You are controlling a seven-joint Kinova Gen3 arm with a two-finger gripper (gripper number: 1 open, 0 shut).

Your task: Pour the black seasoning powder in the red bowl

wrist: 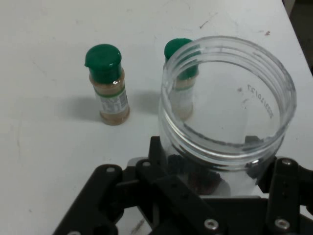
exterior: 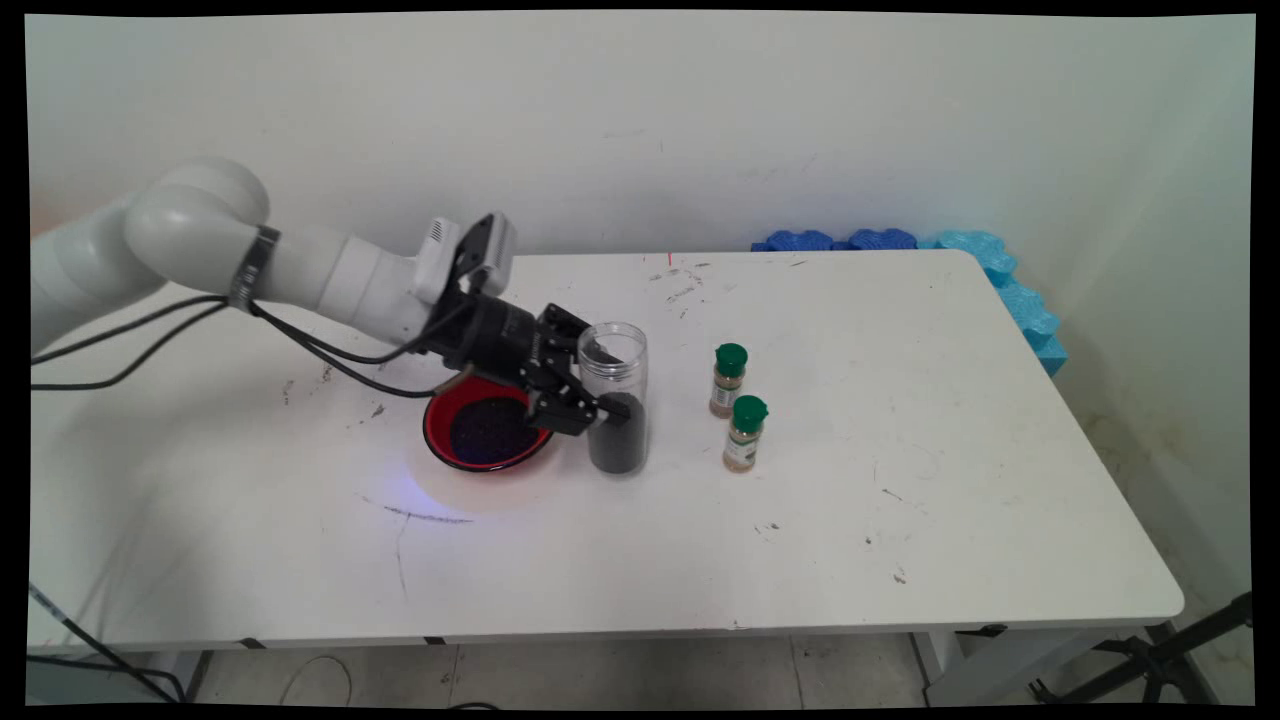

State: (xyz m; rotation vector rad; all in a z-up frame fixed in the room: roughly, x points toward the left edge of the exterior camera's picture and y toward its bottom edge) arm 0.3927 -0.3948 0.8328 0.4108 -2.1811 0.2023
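Over on the left of the white tabletop [exterior: 900,520] the arm [exterior: 330,275] reaches in low, black cables [exterior: 150,340] drooping from it. Below its wrist sits a red bowl [exterior: 440,440] with a dark, grainy filling, resting flat on the tabletop. Just right of the bowl, and close against it, stands a clear plastic jar [exterior: 614,395], upright, lidless, its lower part dark with the same kind of grainy stuff and its upper part see-through. The black gripper [exterior: 598,385] comes at the jar from the bowl's side with its fingers on either side of the jar's body, pinching it; from the hand's own camera the jar [wrist: 230,112] fills the space between the fingers [wrist: 286,196] and its open mouth faces upward. Further right, well apart from the jar, two small spice bottles with green caps stand upright near each other: the far spice bottle [exterior: 728,380] a little back toward the wall, the near spice bottle [exterior: 744,433] a little closer to the front edge. At the far right corner, blue foam pieces [exterior: 990,265] line the tabletop's edge against the wall.
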